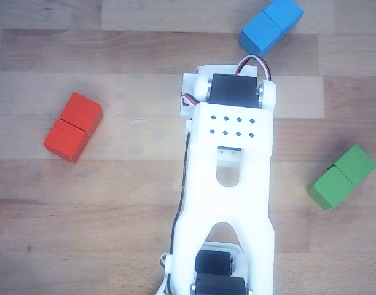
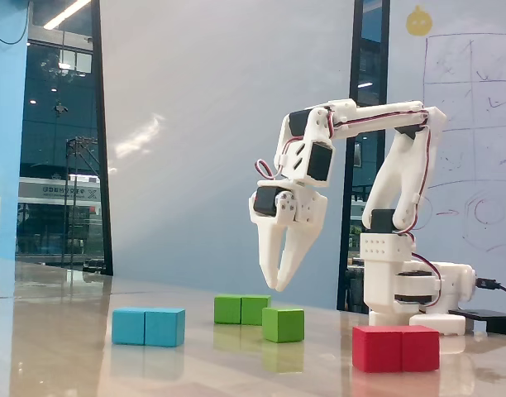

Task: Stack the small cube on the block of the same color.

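Nearest in the fixed view, at right: red double block (image 2: 396, 348). Left of it: blue double block (image 2: 149, 327). Mid-table: small cube (image 2: 284, 324), flat on the wooden table (image 2: 63, 356), untouched. Just behind, to its left: green double block (image 2: 241, 309), possibly touching; unclear. Above them, well clear: gripper (image 2: 273, 284), pointing down, fingers nearly pressed together, empty. Farthest right: arm base (image 2: 410, 291).
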{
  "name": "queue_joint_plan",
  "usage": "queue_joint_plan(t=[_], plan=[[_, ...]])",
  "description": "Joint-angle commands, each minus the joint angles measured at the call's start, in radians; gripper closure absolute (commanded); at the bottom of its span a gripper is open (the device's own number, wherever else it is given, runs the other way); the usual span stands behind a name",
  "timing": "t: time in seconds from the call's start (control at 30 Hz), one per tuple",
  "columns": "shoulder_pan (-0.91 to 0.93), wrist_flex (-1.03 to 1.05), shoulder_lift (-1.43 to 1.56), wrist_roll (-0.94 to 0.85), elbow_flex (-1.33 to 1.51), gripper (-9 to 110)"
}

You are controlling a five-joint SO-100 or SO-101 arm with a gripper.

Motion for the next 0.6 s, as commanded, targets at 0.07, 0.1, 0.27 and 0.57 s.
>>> queue_joint_plan(t=[0.07, 0.1, 0.27, 0.57], plan=[[0.014, -0.032, 0.005, -0.006, 0.026, 101], [0.014, -0.035, 0.005, -0.006, 0.038, 101], [0.014, -0.037, 0.005, -0.006, 0.055, 101], [0.014, -0.038, 0.005, -0.006, 0.066, 101]])
